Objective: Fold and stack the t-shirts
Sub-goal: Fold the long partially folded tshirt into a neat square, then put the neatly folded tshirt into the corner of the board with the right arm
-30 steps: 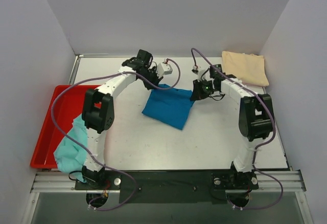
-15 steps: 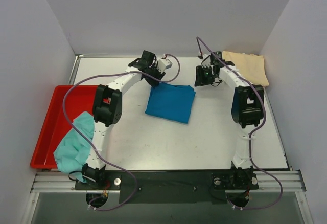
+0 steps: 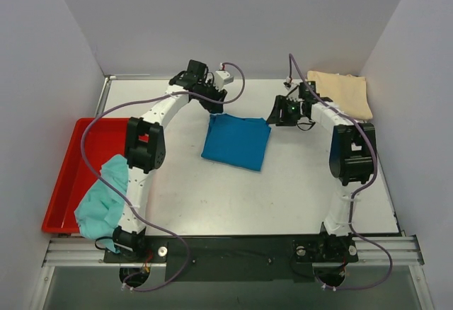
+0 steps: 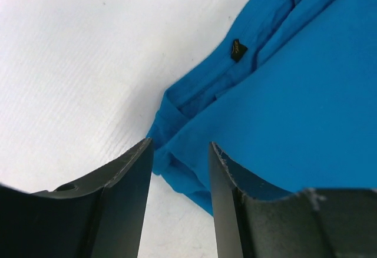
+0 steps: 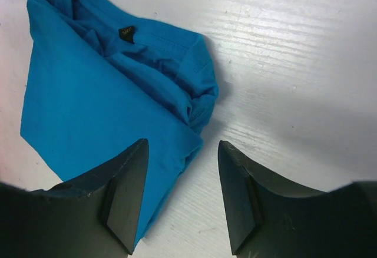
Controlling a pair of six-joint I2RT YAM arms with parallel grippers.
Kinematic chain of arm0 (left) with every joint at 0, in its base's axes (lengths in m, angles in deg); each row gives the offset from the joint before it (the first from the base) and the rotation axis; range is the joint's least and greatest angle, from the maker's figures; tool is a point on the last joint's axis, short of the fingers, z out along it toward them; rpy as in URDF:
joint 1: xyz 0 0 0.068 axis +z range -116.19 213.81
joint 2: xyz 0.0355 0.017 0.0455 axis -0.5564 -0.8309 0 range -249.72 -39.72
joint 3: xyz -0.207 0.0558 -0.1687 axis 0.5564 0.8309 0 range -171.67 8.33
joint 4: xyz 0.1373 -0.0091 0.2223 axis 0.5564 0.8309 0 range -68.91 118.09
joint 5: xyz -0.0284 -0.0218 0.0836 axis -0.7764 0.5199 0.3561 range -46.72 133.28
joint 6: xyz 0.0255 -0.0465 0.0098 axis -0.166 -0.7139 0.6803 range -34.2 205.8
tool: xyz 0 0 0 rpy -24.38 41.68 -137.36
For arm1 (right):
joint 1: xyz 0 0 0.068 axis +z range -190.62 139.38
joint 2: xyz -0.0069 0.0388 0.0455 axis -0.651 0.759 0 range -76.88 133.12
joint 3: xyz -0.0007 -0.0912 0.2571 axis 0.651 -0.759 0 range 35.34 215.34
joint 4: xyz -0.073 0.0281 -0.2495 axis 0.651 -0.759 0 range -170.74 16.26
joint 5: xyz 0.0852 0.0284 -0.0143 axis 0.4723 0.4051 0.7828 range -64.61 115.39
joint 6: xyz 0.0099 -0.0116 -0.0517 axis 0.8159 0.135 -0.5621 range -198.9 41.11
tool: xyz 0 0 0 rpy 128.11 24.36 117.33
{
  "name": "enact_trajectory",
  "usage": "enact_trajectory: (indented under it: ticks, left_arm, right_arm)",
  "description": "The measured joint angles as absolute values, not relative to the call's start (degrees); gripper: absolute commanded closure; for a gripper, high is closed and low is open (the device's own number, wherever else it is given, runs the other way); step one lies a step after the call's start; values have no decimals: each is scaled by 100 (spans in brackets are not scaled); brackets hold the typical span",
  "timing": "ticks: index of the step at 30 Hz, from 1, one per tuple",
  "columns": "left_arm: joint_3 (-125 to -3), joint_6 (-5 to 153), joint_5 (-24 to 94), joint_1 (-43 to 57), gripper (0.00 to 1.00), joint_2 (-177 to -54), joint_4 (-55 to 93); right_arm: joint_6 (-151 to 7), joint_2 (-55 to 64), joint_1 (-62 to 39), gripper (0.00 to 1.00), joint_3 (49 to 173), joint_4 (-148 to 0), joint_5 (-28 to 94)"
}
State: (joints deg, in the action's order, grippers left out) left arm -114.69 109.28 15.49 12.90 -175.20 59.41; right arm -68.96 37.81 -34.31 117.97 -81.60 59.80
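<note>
White counter [image 3: 283,190] carries everything. Red plastic tray [image 3: 71,156] sits at the counter's left edge, partly covered.

Deep blue t-shirt [image 3: 237,142] lies folded to a rough square mid-counter, between the two arms, flat, with the collar edge toward the far side. Cream-beige t-shirt [image 3: 341,92] lies folded at the far right corner, well apart from the blue one. Teal-aqua t-shirt [image 3: 106,197] is crumpled, unfolded, draped over the near end of the tray and beside the left arm's lower link.

Left pincer [image 4: 179,152] is at the blue shirt's far left corner, fingers parted a moderate gap, nothing between them; the bunched shirt corner shows through the gap below. Cannot tell if the tips touch the cloth.

Right pincer [image 5: 182,149] is just beside the blue shirt's far right corner, fingers spread wider, holding nothing; one finger is over the cloth edge, the other over bare counter.

Small black neck label [image 5: 126,33] shows on the blue shirt's collar fold, facing up.
</note>
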Motion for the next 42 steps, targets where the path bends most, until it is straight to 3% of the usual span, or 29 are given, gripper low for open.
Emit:
enact_trajectory:
  ticks: [10,12,15,16,18,21,25,36,39,40,42]
  left_arm:
    - [-11978,10841,1510,1286,48,-18293,6289]
    - [-12009,10837,1510,1286,54,-18376,6339]
    - [-12020,10834,1490,1286,55,-18385,6392]
    - [-12041,10832,1479,1286,58,-18385,6400]
    - [-12072,10830,1468,1286,67,-18385,6403]
    - [-12083,10828,1453,1286,88,-18385,6409]
    - [-12083,10828,1424,1279,100,-18385,6420]
    - [-11432,10880,1396,1290,100,-17762,6333]
    - [-11088,10883,1330,1334,83,-17421,6274]
    - [-11010,10896,1304,1358,68,-17334,6256]
    - [-10955,10950,1267,1406,58,-17233,6241]
  right_arm:
    - [-6483,4168,-3414,58,11712,-8001,6334]
    - [-6444,4210,-3399,64,11714,-8001,6341]
    - [-6411,4286,-3377,82,11756,-8049,6384]
    - [-6402,4306,-3370,91,11771,-8060,6397]
    - [-6413,4330,-3351,99,11780,-8084,6421]
    - [-6400,4341,-3344,100,11808,-8132,6426]
    - [-6479,4345,-3335,100,11926,-8291,6417]
    - [-7001,4312,-3115,100,12143,-8700,6157]
    - [-7150,4264,-3042,100,12324,-8781,6205]
    - [-7176,4253,-3027,100,12409,-8757,6288]
    - [-7178,4221,-2999,100,12518,-8591,6496]
